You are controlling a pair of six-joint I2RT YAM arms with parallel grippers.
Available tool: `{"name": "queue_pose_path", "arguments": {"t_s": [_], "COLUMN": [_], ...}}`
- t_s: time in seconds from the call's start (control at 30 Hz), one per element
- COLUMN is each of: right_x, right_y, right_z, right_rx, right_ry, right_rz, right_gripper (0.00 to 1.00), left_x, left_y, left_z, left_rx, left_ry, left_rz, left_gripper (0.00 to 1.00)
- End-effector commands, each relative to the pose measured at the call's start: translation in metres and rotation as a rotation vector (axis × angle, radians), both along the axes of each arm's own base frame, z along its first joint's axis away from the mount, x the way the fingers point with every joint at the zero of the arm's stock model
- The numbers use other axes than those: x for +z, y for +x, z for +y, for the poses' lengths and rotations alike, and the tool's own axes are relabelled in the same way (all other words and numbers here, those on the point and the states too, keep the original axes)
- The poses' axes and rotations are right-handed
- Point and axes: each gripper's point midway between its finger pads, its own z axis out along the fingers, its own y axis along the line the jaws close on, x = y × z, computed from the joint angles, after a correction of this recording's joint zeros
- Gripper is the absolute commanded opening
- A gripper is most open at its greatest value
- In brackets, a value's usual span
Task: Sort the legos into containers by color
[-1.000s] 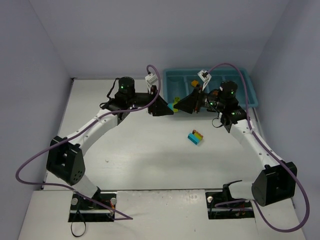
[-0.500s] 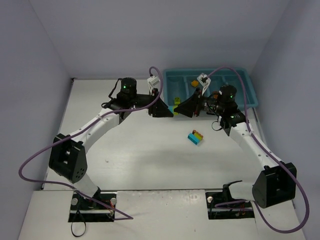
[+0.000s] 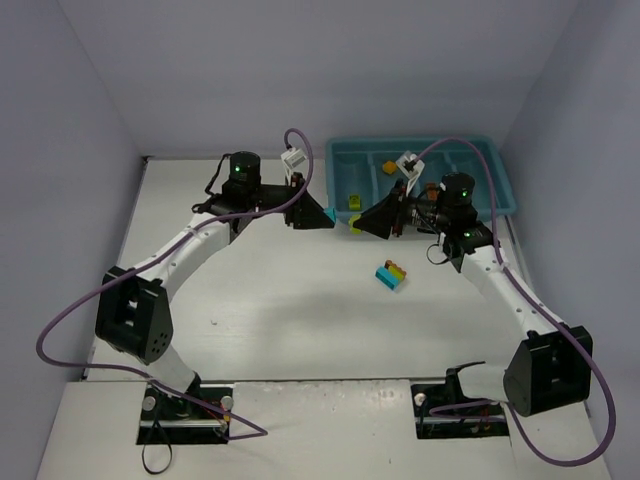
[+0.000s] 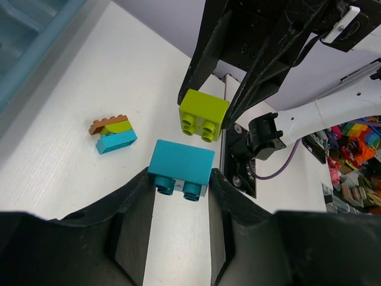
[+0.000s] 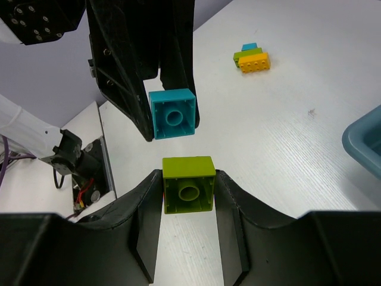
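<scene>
- my left claw (image 4: 180, 179) is clamped on the small cyan-blue plastic toy brick (image 4: 181, 168); my right claw (image 5: 189, 192) is clamped on the small lime-green plastic toy brick (image 5: 189, 185); both bricks are pinched flat between the finger pads
- both bricks are held in the air above the white worktop (image 3: 270, 290), just beside the near left corner of the teal-blue plastic four-compartment tray (image 3: 500, 165); they face each other, close but apart, with a clear gap in both wrist views
- one more multicoloured clump of orange, green and cyan bricks (image 3: 391, 275) lies on the worktop, nearer the arm bases and well apart from both claws
- step in hand, as I judge it: each brick goes to its own colour slot; keep both clamps firm, back the claws apart before turning, and move one arm at a time since both crowd the same tray corner
- clear the rounded rim, drop low inside the slot, then let go; a small lime-green brick (image 3: 354, 203) already sits in the leftmost slot, so that slot is for the green brick
- orientation: green studs point at my left claw, its hollow underside faces my right wrist camera
- cyan hollow side faces the green brick, studs point back at my left wrist
- both look blocky, near square; no clear long axis; the stud axis runs along the line between the claws, roughly level
</scene>
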Motion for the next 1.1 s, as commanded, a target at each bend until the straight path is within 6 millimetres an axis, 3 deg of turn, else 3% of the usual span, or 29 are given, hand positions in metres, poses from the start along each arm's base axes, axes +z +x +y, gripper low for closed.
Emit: {"name": "queue_pose_path", "arguments": {"t_s": [0.0, 0.53, 1.07], "right_x": [0.014, 0.014, 0.023], "right_y": [0.001, 0.020, 0.036], "right_z": [0.000, -0.004, -0.010], "right_rx": [0.014, -0.070, -0.163], "right_ry": [0.009, -0.007, -0.017], "right_rz": [-0.088, -0.089, -0.096], "right_gripper": [0.00, 0.00, 0.00], "left_x": [0.048, 0.027, 0.019], "left_y": [-0.009, 0.011, 0.029], "left_z": [0.004, 0.015, 0.034], "left_rx": [-0.036, 0.090, 0.229], "left_ry": [-0.071, 0.049, 0.171], "left_rz": [-0.168, -0.161, -0.176], "left_gripper": [0.00, 0.00, 0.00]}}
